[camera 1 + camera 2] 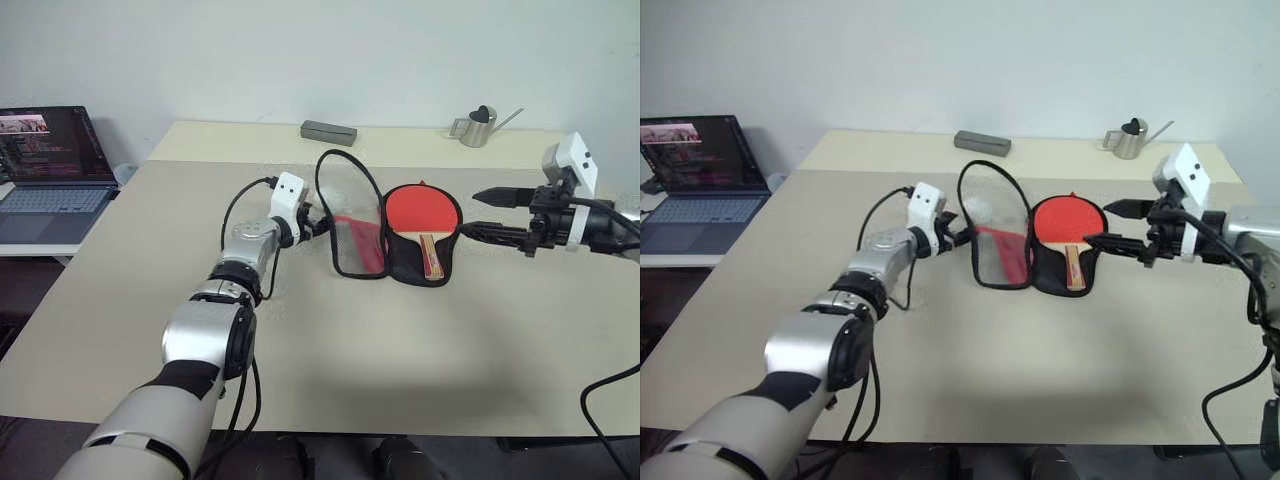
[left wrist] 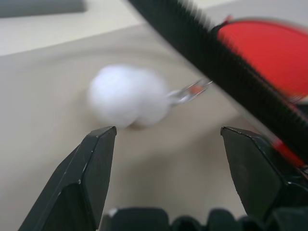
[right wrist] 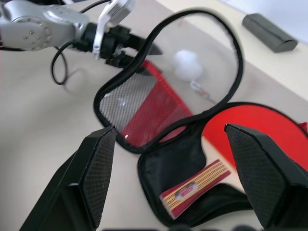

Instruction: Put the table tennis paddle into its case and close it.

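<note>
I can't read any text from here. The laptop (image 1: 55, 160) at the far left shows lines on its screen, too small to make out, and the paddle handle (image 3: 195, 186) carries a small emblem I can't decipher.

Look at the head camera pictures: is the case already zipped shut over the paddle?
No, the case lies open, its flap raised beside the paddle.
</note>
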`<action>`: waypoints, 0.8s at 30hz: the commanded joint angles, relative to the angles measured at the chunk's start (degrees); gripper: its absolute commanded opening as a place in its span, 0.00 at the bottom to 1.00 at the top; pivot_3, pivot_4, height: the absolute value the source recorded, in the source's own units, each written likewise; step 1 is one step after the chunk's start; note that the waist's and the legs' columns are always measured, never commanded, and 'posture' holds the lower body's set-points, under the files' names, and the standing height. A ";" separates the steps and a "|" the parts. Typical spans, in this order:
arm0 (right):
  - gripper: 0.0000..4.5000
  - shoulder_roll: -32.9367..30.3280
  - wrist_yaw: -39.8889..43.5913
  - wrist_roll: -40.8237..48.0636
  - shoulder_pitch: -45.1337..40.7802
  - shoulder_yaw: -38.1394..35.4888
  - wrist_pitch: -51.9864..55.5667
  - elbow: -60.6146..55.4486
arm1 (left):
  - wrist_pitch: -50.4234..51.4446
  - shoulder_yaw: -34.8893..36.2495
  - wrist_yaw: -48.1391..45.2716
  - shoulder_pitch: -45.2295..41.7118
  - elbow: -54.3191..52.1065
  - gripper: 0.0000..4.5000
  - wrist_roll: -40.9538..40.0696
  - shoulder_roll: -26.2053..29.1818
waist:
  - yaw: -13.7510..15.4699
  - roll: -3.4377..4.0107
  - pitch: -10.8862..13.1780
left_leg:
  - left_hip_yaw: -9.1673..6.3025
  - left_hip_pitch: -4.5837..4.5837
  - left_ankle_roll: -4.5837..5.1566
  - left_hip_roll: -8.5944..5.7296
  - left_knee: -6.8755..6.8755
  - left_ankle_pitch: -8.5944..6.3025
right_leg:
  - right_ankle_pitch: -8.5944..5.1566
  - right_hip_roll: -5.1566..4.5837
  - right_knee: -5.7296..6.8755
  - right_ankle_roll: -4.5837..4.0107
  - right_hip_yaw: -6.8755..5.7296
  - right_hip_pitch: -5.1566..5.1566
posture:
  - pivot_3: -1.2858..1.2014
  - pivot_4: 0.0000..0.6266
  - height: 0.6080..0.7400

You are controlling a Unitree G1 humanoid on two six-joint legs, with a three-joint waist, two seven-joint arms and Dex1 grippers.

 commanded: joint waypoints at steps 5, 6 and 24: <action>0.87 -2.42 -2.58 3.47 2.94 -6.25 2.78 -5.86 | -0.82 -0.43 -3.65 -4.14 0.09 0.84 0.44 -4.52 | 0.03 -0.01 0.00 | -0.03 0.01 -0.01 0.00 0.01 0.00 | 0.00 0.00 0.00 0.01 -0.02 0.04 | 0.52 0.24 1.00; 0.87 -2.58 -3.03 3.84 3.62 -6.91 3.29 -6.53 | -0.80 -0.51 -4.11 -4.60 0.16 0.84 0.56 -5.35 | 0.01 -0.01 0.01 | -0.03 0.01 -0.01 -0.01 0.01 0.00 | 0.00 0.00 0.00 0.01 -0.02 0.04 | 0.52 0.24 1.00; 0.87 -3.23 -10.23 8.71 8.11 -11.04 8.21 -10.00 | -3.75 -0.97 -23.92 -6.58 -1.80 0.84 -0.92 -8.54 | -1.23 0.02 -0.01 | -0.11 0.14 0.00 -0.05 -0.01 0.00 | -0.04 0.06 0.01 0.07 0.01 0.20 | 0.52 0.24 1.00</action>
